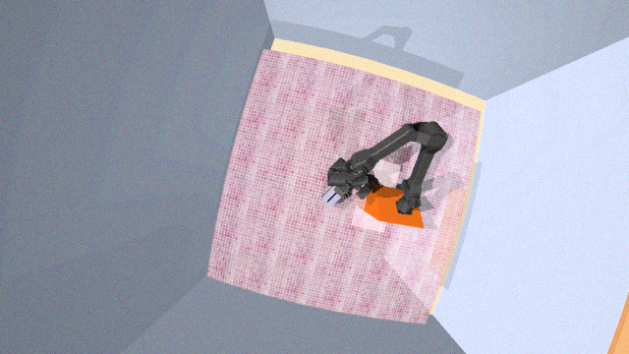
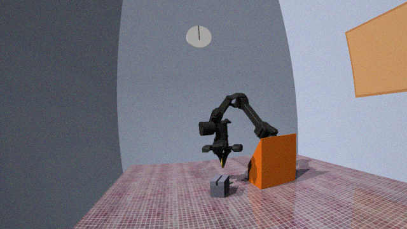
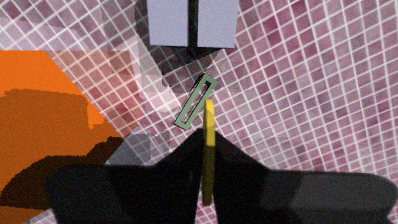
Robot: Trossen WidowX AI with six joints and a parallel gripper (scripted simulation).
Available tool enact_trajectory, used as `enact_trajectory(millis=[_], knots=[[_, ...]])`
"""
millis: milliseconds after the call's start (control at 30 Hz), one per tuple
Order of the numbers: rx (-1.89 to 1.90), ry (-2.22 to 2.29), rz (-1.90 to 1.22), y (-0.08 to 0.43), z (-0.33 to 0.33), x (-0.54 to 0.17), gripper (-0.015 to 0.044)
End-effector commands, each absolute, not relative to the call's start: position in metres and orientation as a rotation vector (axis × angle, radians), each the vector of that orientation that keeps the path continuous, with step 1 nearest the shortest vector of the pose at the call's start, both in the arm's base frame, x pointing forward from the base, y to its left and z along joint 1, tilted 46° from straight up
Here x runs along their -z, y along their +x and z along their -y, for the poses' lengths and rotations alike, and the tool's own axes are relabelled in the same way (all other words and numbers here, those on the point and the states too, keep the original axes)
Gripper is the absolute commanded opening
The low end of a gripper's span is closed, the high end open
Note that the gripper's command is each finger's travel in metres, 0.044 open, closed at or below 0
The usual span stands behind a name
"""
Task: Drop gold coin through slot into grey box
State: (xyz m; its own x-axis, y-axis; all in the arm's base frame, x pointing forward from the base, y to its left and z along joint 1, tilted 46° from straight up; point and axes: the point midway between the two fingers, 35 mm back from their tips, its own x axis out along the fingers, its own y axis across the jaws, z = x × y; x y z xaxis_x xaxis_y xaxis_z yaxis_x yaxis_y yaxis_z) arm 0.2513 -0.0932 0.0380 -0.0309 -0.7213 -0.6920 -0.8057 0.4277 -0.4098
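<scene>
My gripper (image 2: 223, 159) (image 3: 205, 134) is shut on the gold coin (image 2: 222, 164) (image 3: 209, 122), which stands out edge-on beyond the fingertips. It hangs above the table, beyond and higher than the box in the exterior view. The closed grey box (image 1: 328, 194) (image 2: 219, 190) (image 3: 172, 25) stands on the table. In the wrist view its slot runs nearly parallel to the coin, slightly left of the coin's line. The green holder (image 3: 180, 125) is empty, between box and coin in that view, turned at an angle to both. The arm hides the coin in the top view.
A large orange block (image 1: 393, 216) (image 2: 277, 160) (image 3: 30, 75) stands near the arm's base, right of the gripper and box in the exterior view and at the left in the wrist view. The table (image 1: 295, 246) (image 2: 152, 203) has a checked pink top.
</scene>
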Motion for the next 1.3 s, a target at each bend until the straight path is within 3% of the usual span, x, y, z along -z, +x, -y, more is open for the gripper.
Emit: enact_trajectory(millis=[0, 1267], knots=[[-0.120, -1.324, -1.767, 0.258, 0.087, -0.034, 0.0000], [-0.118, -1.323, -1.765, 0.301, 0.034, 0.024, 0.0004]])
